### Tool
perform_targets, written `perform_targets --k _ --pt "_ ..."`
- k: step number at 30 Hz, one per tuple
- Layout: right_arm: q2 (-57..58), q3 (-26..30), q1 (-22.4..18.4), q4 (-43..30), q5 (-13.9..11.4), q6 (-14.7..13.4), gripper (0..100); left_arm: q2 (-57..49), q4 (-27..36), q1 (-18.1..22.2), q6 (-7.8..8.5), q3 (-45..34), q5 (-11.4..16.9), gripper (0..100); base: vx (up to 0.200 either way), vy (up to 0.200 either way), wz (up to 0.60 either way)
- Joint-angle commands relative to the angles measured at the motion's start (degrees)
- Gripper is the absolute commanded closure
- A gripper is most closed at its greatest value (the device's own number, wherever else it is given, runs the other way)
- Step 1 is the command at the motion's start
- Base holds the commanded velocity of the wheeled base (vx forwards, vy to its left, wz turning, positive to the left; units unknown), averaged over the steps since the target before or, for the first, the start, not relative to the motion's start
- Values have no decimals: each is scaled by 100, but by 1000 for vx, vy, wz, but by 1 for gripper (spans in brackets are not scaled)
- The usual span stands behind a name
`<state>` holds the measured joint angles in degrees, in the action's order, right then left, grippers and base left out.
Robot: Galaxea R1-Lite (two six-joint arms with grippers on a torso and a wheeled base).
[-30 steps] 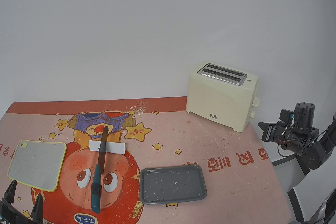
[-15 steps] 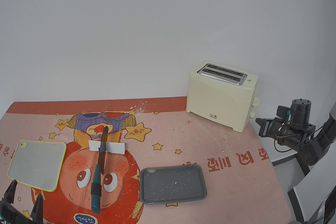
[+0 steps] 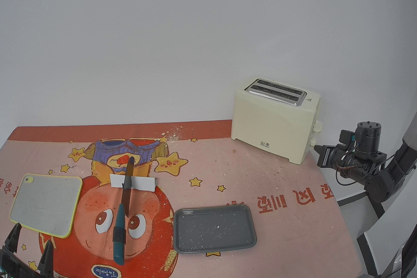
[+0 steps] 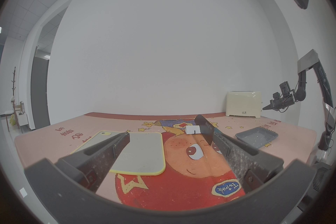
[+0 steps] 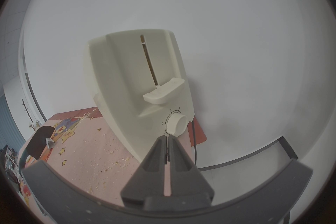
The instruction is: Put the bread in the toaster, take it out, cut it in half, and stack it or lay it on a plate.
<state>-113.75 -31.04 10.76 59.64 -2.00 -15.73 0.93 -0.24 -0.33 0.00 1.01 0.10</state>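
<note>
Toaster [image 3: 274,118] on crumb-strewn cartoon tablecloth [image 3: 282,226]; white wall [image 3: 173,31].

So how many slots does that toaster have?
2, side by side on the toaster top: the rear slot nearer the wall, the front slot nearer the tray. Whether bread sits inside can't be seen.

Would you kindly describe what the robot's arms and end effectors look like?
Both are dark grey to black. The right arm has a cylindrical wrist joint and loose black cables. The right end effector has tapered wedge fingers; the left end effector has long, flat, speckled ones.
</note>
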Motion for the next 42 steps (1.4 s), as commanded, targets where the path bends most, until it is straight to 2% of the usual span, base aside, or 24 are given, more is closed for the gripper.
perform_targets --k 1,27,32,35,42 --pt "-33 -87 22 4 -2 -62 100 -22 -2 -2 0 -101 -1 0 0 0 0" --pt "-218 -192 -39 13 -11 -97 100 -22 -2 -2 0 -101 -1 0 0 0 0" --pt "-578 -166 -39 901 42 -97 100 -31 -2 -2 0 -101 -1 0 0 0 0" --pt "-903 -139 -48 1498 209 -97 100 -31 -2 -2 0 -101 -1 0 0 0 0" --pt "-921 10 -39 1665 226 -97 100 -22 -2 -2 0 -101 -1 0 0 0 0"
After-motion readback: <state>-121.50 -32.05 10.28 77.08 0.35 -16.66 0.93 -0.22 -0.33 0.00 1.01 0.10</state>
